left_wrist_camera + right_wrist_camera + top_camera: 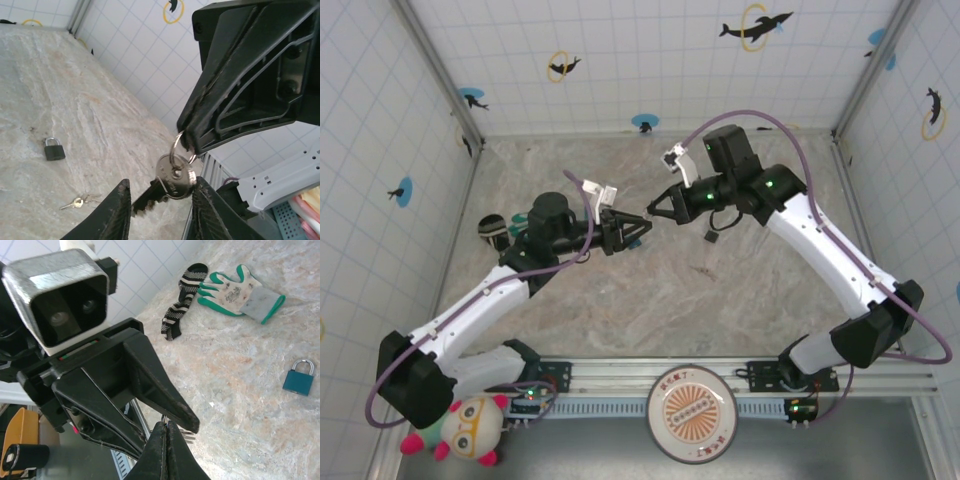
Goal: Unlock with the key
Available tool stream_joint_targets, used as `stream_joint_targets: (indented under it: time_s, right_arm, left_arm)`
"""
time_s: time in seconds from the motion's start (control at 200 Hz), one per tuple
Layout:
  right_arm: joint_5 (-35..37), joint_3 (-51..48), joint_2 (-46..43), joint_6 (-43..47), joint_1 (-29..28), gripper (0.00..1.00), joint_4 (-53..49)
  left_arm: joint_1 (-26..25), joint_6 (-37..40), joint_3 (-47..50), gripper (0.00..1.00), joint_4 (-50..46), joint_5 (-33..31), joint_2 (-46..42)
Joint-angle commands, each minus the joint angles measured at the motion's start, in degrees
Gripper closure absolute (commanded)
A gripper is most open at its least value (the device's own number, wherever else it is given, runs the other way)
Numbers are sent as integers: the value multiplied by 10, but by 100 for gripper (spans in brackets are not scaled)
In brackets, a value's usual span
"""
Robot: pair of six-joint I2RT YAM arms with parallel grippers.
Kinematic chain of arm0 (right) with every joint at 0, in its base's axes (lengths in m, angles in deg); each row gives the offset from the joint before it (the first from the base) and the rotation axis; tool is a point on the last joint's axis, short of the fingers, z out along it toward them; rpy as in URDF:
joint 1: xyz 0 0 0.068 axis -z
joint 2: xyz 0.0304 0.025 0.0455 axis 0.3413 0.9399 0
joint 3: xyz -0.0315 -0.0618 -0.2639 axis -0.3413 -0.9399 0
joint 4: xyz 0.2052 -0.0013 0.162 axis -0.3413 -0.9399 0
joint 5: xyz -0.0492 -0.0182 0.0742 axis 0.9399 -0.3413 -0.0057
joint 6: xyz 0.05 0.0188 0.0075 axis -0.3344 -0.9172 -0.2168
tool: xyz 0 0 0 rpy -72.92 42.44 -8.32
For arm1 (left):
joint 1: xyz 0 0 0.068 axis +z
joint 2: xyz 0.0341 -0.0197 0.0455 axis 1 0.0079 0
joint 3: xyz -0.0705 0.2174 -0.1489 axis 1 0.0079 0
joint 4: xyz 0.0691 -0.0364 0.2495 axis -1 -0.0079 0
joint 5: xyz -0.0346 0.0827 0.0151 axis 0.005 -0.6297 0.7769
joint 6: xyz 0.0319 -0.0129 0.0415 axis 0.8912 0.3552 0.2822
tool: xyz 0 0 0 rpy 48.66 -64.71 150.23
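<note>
The key has a round silvery head, a dark toothed blade and a wire ring. My right gripper is shut on that ring, and the key hangs from its tips above the table. My left gripper has its fingers on either side of the key: the head rests against the right finger and the blade tip meets the left finger. From above, the left gripper and the right gripper meet tip to tip at mid-table. A small padlock lies on the table, untouched.
Spare small keys lie on the stone-patterned table near the padlock. A green-and-white glove and a striped sock lie farther off. Tiled walls enclose the table. A plush toy sits by the left arm's base.
</note>
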Motion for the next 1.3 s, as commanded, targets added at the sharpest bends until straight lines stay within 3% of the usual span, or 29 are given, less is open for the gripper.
stream_joint_targets:
  time_s: [0.0,0.24,0.37,0.475,0.56,0.746,0.816,0.886,0.946,1.121,1.296]
  right_arm:
    - [-9,-13,-20,-4,3,100,21]
    - [-11,-22,-26,-9,9,100,31]
    - [-15,-25,-29,-12,13,100,37]
    - [-16,-25,-30,-12,15,100,36]
    - [-17,-27,-31,-13,15,100,38]
    - [-19,-40,-34,-21,15,100,52]
    - [-22,-43,-35,-24,15,100,57]
    - [-25,-46,-35,-27,15,100,61]
    - [-30,-48,-36,-31,14,100,65]
    - [-37,-51,-37,-37,11,100,75]
    - [-35,-52,-38,-41,7,100,80]
  left_arm:
    - [-3,17,-18,67,-8,-3,-12]
    - [-3,23,-19,80,-27,-4,-13]
    - [-3,24,-18,79,-32,-9,-15]
    - [-3,24,-21,72,-32,-10,-13]
    - [-3,22,-24,81,-26,-3,-9]
    - [-4,22,-30,88,-19,-8,-4]
    - [-4,21,-31,77,-21,-13,-5]
    - [-3,18,-30,50,-21,-25,-9]
    - [-4,18,-28,42,-15,-24,-11]
    - [-3,14,-40,34,1,-3,3]
    - [-3,2,-47,38,22,20,15]
